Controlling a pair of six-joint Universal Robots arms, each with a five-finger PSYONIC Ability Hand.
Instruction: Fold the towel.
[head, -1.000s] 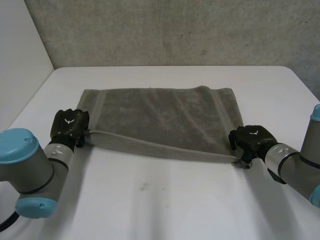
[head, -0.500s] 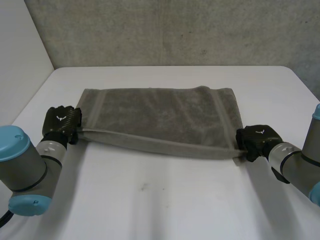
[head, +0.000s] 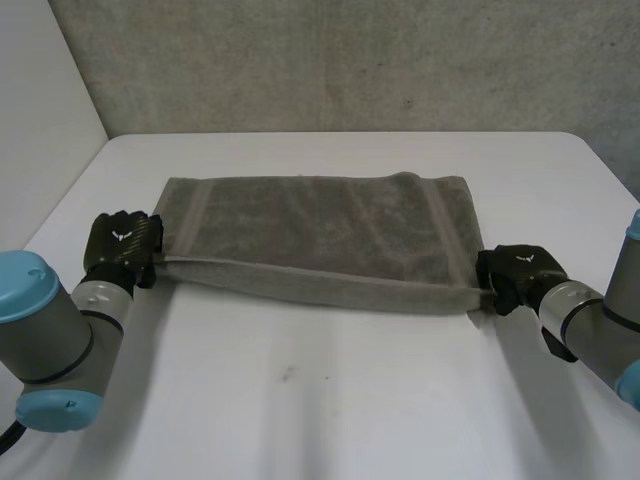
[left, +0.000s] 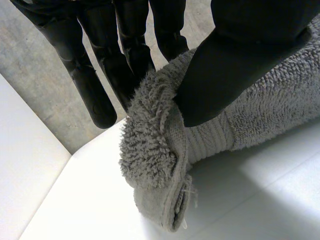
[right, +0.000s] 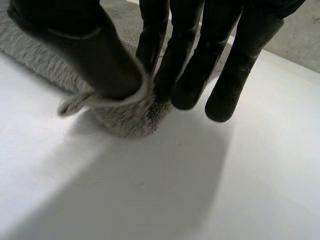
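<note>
A grey towel (head: 320, 235) lies spread across the white table (head: 330, 400). Its near edge is held taut, a little off the surface, between both hands. My left hand (head: 122, 245) is at the near left corner, and in the left wrist view the thumb (left: 240, 65) pinches that corner (left: 160, 155) against the fingers (left: 100, 75). At the near right corner, my right hand (head: 515, 272) pinches the cloth (right: 127, 117) between thumb (right: 95, 55) and fingers (right: 185, 75).
Bare white table lies in front of the towel and on both sides. A grey wall (head: 350, 60) stands behind the table's far edge. A pale wall panel (head: 40, 100) rises at the far left.
The right hand's fingers have closed on the near right corner and moved slightly right and up. The left hand shifted left and back with its corner, and the near edge has drawn straighter.
</note>
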